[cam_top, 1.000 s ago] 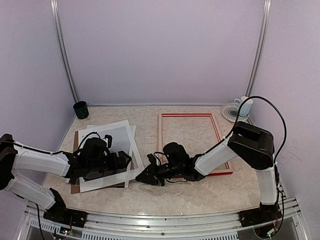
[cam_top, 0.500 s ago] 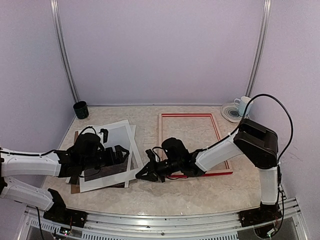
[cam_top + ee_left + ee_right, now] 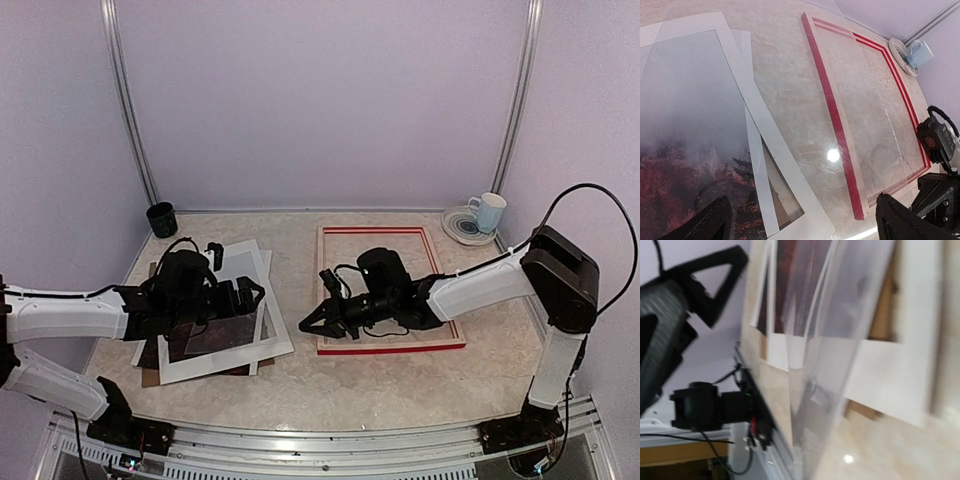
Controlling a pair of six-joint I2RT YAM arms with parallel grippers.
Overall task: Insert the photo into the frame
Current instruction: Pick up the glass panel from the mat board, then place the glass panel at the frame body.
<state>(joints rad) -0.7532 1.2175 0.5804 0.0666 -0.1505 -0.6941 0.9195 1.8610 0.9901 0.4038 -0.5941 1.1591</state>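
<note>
Okay, left gripper (image 3: 248,298) was spread wide, nothing between its fingers (image 3: 710,222), and hung low over the stack of sheets. It was not touching the stack. Right under it lay the photo (image 3: 685,165), picture side up, grey mist at the far end and dark red trees nearer. It showed through the window of the white mat (image 3: 757,125). A brown backing board (image 3: 150,377) peeked out below the stack at the corner nearest the left arm's base.

Right gripper (image 3: 310,325) had its jaws closed, tips aimed toward the left gripper and close to the mat's near right corner. In the right wrist view a clear sheet (image 3: 830,365) ran straight up from the camera. It looked pinched, though the fingers themselves were out of that view. The sheet was too faint to trace from overhead.

Just behind that gripper, partly under its forearm, the frame (image 3: 390,347) lay flat on the table (image 3: 380,395) with marble showing inside it. The photo was not in it and sat on the far side of the right gripper from it.

Farther out past the frame stood a mug (image 3: 487,211) on a plate (image 3: 458,228). A dark cup (image 3: 161,219) stood beyond the left gripper, near the back wall.
</note>
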